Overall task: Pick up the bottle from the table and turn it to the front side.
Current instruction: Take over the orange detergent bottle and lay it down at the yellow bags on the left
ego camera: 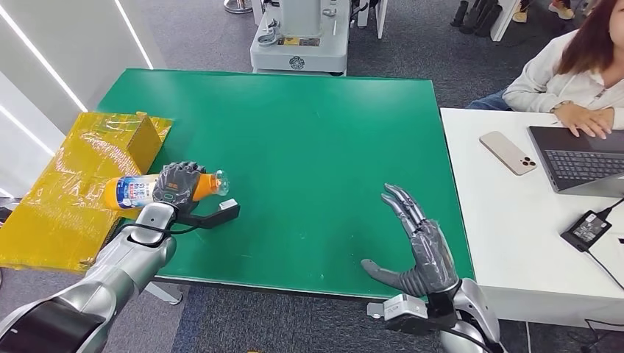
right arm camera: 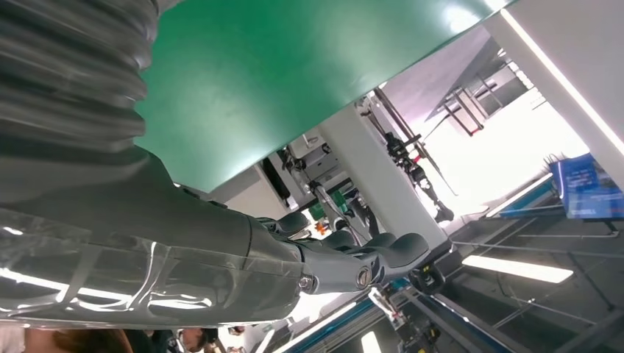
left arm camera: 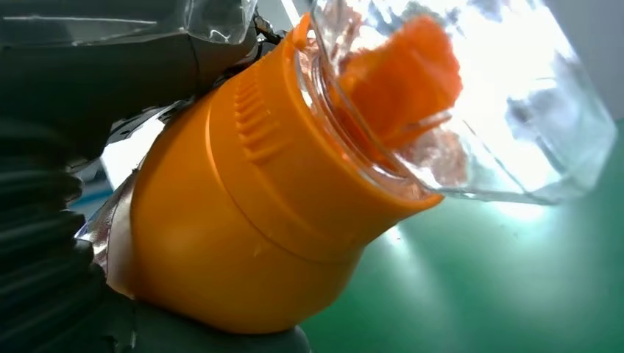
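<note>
A wide, matte green rectangular table [ego camera: 309, 147] takes up the middle of the head view, its top smooth and flat. To its right stands a white table [ego camera: 508, 243] carrying an open dark laptop [ego camera: 581, 158], a pale smartphone [ego camera: 508, 152] lying face down and a black power brick [ego camera: 586, 229]; a seated person in a light sweater [ego camera: 566, 70] rests a hand on the keyboard. Grey carpet covers the floor, and a pale grey machine base [ego camera: 298, 37] stands beyond the table's far edge. A crinkled yellow cardboard sheet wrapped in glossy tape [ego camera: 73, 184] lies at the green table's left end. Just above that end, the left hand [ego camera: 176, 185] grips an orange plastic bottle with a blue-and-white label [ego camera: 140, 191], held on its side, its clear cap [left arm camera: 471, 95] pointing toward the table's middle. The left wrist view shows the ribbed orange neck and the transparent cap up close. The right hand [ego camera: 416, 243] hovers over the near edge, fingers straight and spread, holding nothing.
</note>
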Motion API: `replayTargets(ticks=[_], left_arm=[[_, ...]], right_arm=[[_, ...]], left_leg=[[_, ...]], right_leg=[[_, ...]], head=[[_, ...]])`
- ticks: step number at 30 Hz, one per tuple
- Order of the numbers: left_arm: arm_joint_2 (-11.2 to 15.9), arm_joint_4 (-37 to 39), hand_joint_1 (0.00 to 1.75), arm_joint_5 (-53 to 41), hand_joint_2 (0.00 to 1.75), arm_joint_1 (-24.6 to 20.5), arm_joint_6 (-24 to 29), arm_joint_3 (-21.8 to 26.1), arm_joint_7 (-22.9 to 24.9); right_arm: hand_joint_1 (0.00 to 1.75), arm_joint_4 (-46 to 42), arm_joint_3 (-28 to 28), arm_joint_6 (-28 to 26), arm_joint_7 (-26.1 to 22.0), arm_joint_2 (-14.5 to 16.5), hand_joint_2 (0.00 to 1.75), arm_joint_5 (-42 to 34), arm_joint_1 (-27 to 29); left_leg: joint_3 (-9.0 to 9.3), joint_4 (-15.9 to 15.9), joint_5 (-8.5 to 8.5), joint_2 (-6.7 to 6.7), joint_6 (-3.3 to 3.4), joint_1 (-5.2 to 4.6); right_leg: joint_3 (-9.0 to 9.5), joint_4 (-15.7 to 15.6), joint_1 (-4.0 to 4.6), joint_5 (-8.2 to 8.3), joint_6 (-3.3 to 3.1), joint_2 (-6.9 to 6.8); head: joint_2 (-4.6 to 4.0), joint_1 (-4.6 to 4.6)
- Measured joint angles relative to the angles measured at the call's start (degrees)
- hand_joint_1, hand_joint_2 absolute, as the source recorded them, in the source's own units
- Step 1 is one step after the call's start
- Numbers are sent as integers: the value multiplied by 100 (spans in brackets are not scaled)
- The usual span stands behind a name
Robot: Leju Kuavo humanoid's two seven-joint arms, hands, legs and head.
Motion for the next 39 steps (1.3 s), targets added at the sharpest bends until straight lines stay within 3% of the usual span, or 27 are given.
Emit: replayTargets(ticks=[11, 18, 20, 24, 31, 39], left_arm=[[64, 199, 175, -145, 175, 3, -587, -747, 346], [107, 232, 174, 18, 175, -17, -714, -827, 579], [129, 246, 161, -28, 175, -19, -786, -836, 639], [161, 263, 3, -23, 175, -21, -908, -844, 845], [279, 279, 0, -29, 175, 39, -947, -844, 1235], [312, 279, 0, 29, 175, 131, -907, -840, 1322]], right_arm=[[0, -23, 153, 68, 114, 131, 175, 403, 63], [0, -128, 136, 274, 268, 245, 175, 559, 148], [0, -135, 105, 338, 278, 278, 175, 553, 164], [0, -140, 19, 447, 351, 402, 175, 611, 214], [0, -219, -204, 612, 441, 516, 175, 715, 413], [0, -222, -451, 816, 491, 604, 175, 692, 452]], left_leg=[[0, -1, 0, -2, 0, 0], [3, -2, 0, 1, 0, 1], [3, -2, 1, 0, -1, 1], [5, -2, 2, 1, -2, 1], [6, -5, 2, 1, -3, 1], [14, -6, 2, 1, -3, 0]], right_leg=[[0, 1, 0, 0, 0, -2], [1, 1, 0, 0, 0, -1], [1, 1, 0, 0, -1, -2], [1, 2, 0, 1, -1, 0], [3, 4, 0, 0, -1, 0], [11, 4, 0, 0, -2, -1]], head=[[0, 0], [0, 1], [0, 1], [0, -1], [0, 0], [0, 0]])
